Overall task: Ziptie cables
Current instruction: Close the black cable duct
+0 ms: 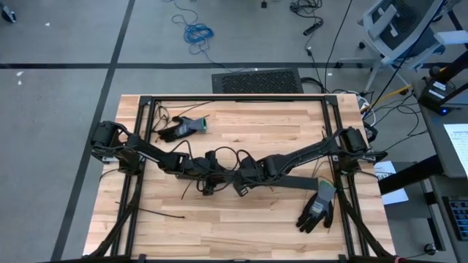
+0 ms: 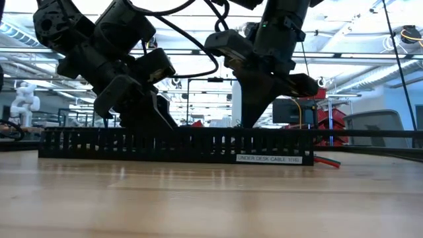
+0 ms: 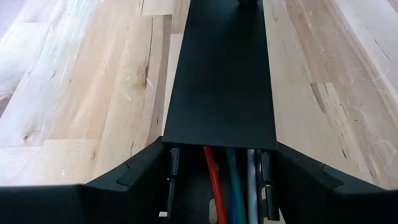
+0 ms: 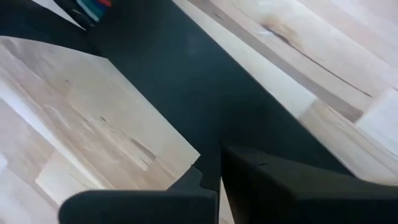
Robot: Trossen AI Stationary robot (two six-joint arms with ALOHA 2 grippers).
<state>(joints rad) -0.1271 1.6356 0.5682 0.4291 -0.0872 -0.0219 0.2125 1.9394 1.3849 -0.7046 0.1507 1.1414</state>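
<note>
While the cables [image 3: 229,180] lie inside the black cable raceway [image 2: 175,147] between the left gripper [image 3: 214,163]'s spread fingers, the shut, empty right gripper [image 4: 211,180] should press the cover gently, avoiding pinched wires.

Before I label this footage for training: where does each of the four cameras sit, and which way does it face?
High: overhead, straight down on the table; both arms meet mid-table.
Low: at table-top height, level across at the slotted black cable duct; both arms drop in from above.
Left wrist: looks along the duct's lid, cables running beneath it; left gripper straddles the duct.
Right wrist: looks down on the lid; right gripper shut.
All four views share the duct.
</note>
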